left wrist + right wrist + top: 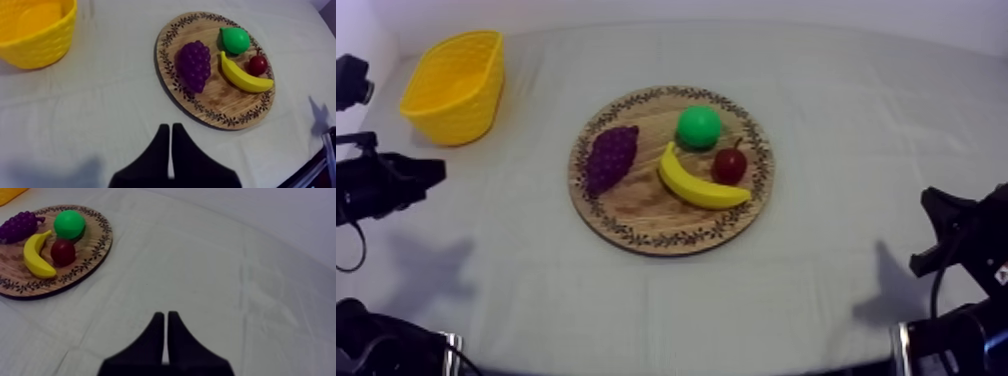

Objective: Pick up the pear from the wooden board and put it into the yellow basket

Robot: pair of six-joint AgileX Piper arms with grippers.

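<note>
The green pear (698, 127) sits on the far part of the round wooden board (636, 205) at mid-table, beside a small red fruit (729, 165). In the left wrist view the pear (235, 40) lies beyond the grapes; in the right wrist view the pear (69, 224) is behind the red fruit. The yellow basket (454, 85) stands at the far left, with nothing in the part of its inside that shows (35, 35). My left gripper (167, 129) is moving, shut, high over bare cloth, near the table's left edge (440, 170). My right gripper (165, 317) is shut too, low at the right (926, 198).
Purple grapes (609, 158) and a banana (698, 182) share the board with the pear. Bare cloth lies between the board and the basket and all along the front of the table.
</note>
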